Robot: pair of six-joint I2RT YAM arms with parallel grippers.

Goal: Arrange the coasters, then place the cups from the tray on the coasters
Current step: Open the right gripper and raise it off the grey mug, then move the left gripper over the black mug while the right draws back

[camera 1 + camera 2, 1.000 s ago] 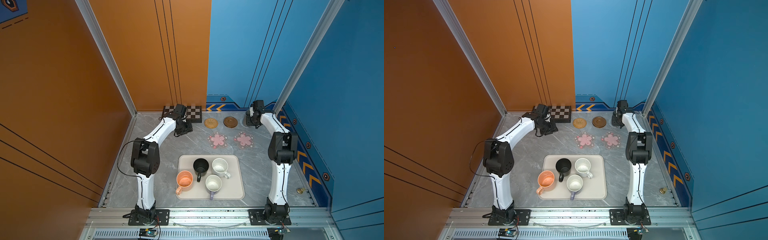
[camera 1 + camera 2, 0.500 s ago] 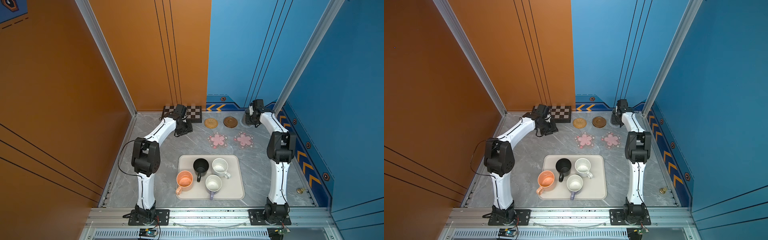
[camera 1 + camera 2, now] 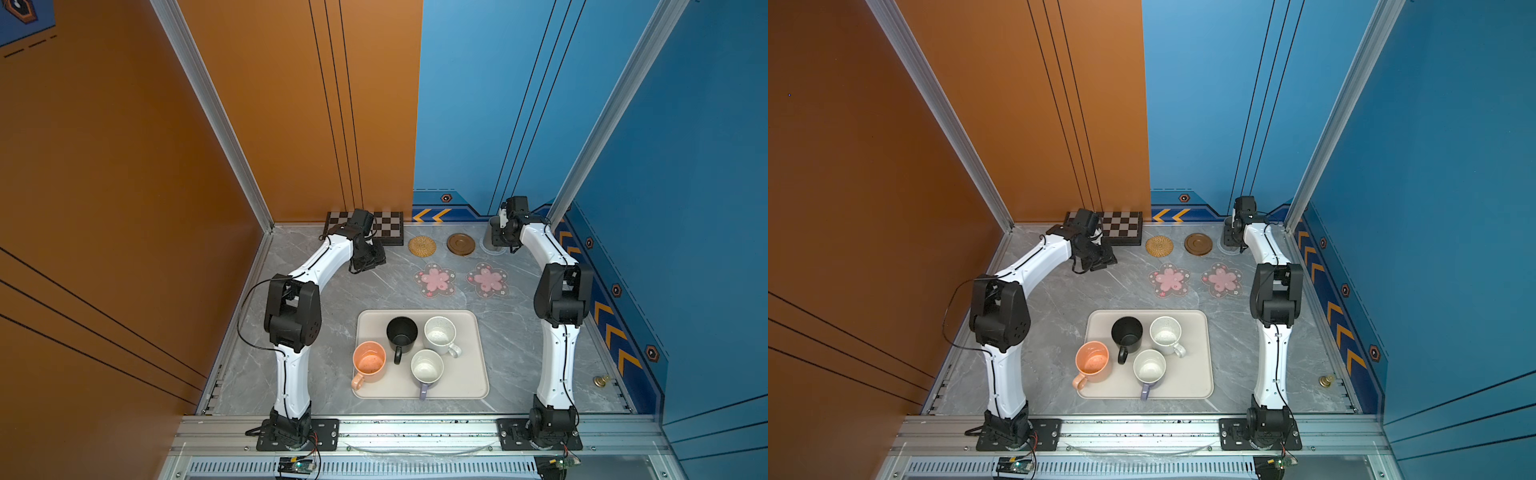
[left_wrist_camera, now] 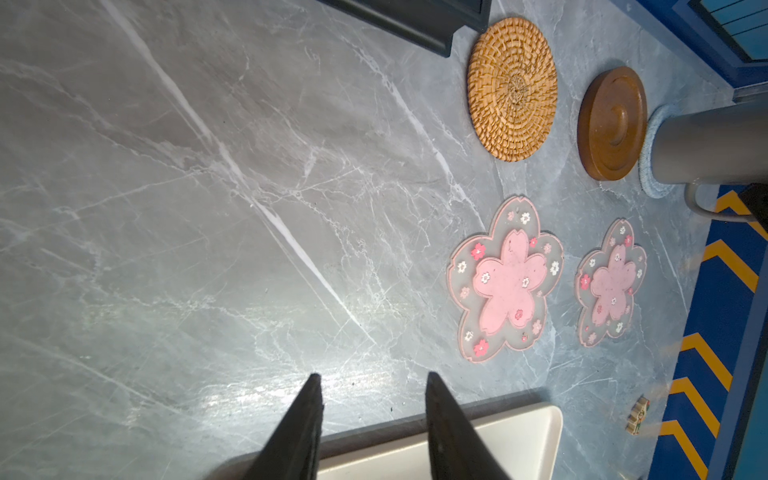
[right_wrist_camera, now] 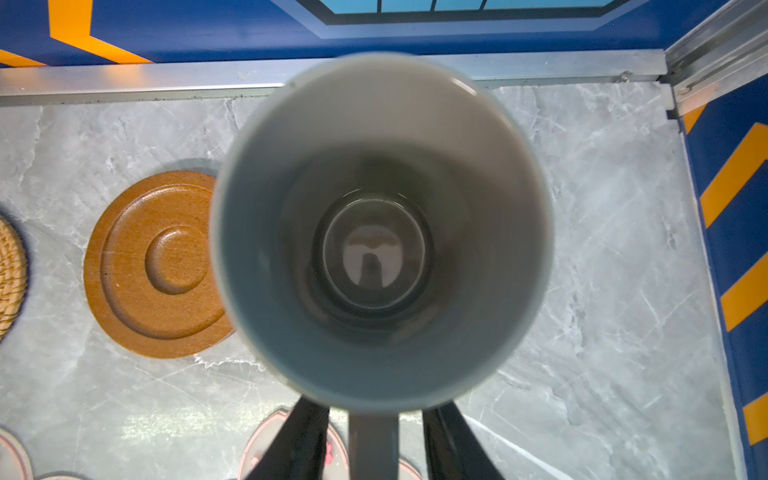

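Observation:
A tall grey cup stands on the grey-blue coaster at the back right. My right gripper is open, with one finger on each side of the cup's handle and a gap at both. The rattan coaster, wooden coaster and two pink blossom coasters lie bare. On the tray stand the black, speckled white, peach and lavender cups. My left gripper hangs open and empty over the table by the chessboard.
The chessboard lies against the back wall behind the left arm. A small brass object sits near the right wall. The blue back wall and right corner post stand close behind the grey cup.
My right gripper's jaws have opened off the grey cup's handle. Both arms have barely moved, and the left gripper is unchanged.

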